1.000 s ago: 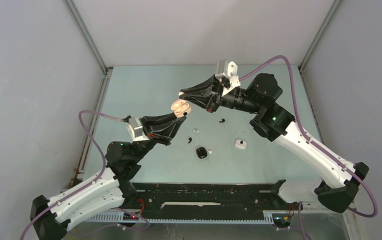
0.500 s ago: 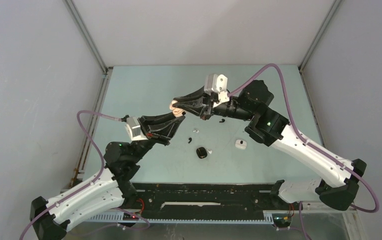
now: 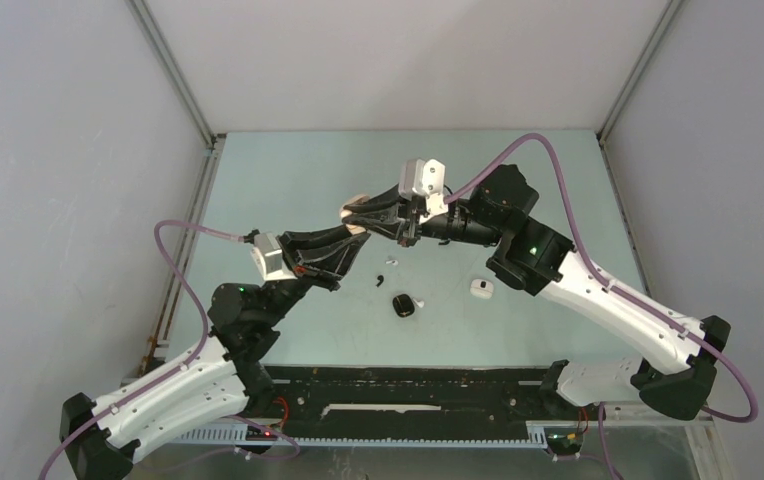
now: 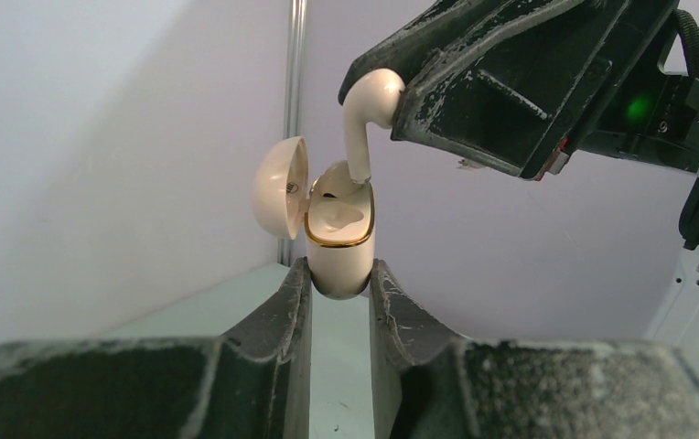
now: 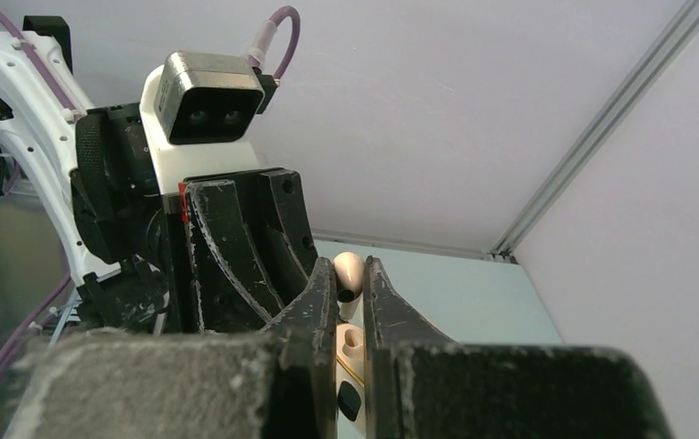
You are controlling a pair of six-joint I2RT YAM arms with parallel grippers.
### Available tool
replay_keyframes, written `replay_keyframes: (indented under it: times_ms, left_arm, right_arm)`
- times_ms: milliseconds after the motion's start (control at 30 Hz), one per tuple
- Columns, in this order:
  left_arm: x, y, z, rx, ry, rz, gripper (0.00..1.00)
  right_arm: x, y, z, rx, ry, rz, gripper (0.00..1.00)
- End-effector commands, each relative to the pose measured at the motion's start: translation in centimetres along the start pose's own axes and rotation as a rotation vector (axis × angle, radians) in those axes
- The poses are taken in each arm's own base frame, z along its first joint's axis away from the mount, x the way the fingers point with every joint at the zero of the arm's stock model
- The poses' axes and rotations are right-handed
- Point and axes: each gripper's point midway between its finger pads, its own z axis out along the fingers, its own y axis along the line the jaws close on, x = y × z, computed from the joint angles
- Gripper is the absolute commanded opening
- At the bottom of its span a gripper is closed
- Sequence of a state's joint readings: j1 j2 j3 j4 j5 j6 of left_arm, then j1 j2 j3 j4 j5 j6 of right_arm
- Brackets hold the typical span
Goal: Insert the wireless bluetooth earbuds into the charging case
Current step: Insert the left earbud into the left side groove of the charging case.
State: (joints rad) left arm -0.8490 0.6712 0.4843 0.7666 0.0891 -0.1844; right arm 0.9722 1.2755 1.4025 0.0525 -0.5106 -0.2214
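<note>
The charging case [image 4: 338, 247] is a smooth, glossy pale-beige pod, rounded like an egg, with a thin gold band around its rim. Its domed lid [image 4: 280, 187] stands hinged open to one side. The left gripper [image 4: 338, 274] is clamped on the case's lower half, its scuffed black fingers [image 4: 284, 315] pressing both flanks. The case stands upright, held above the table, its open mouth facing up.

Directly above the case, the right gripper [image 5: 349, 271] is closed tight on a matching beige earbud [image 4: 364, 114], pinching its bulbous head. The bud's long axis runs nearly vertical: head up, slender stem pointing down, its tip meeting the case's open top. How deep the tip sits cannot be told.

The table [image 3: 288, 180] is a matte, pale blue-green sheet, enclosed by plain grey-white walls with aluminium rails [image 3: 173, 75] running up the corners. On it, nearer the arm bases than the beige case, lies a black case [image 3: 403, 305]. A white case [image 3: 480, 288] sits farther right. A tiny black bud [image 3: 377, 280] and a white bud [image 3: 391, 261] lie between the beige case and the black one.
</note>
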Motion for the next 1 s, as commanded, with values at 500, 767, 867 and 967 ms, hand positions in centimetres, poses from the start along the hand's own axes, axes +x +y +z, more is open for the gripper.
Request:
replay_keyframes:
  times_ms: [500,767,867,967]
  left_arm:
    - [-2.7,-0.4,0.4,0.003,-0.072,0.011,0.0]
    - [-2.9,-0.3,0.3,0.0,-0.077,0.013,0.0]
    - [-2.8,-0.3,0.3,0.001,-0.075,0.013,0.0]
    - [-2.9,-0.3,0.3,0.0,-0.076,0.013,0.0]
  right_arm:
    - [1.8,-0.3,0.2,0.025,0.044,-0.027,0.0]
    - [2.3,-0.3,0.1,0.032,0.055,-0.031,0.0]
    - [2.5,-0.6,0.0,0.052,0.061,-0.04,0.0]
    - [2.6,-0.9,-0.1,0.067,0.065,-0.044,0.0]
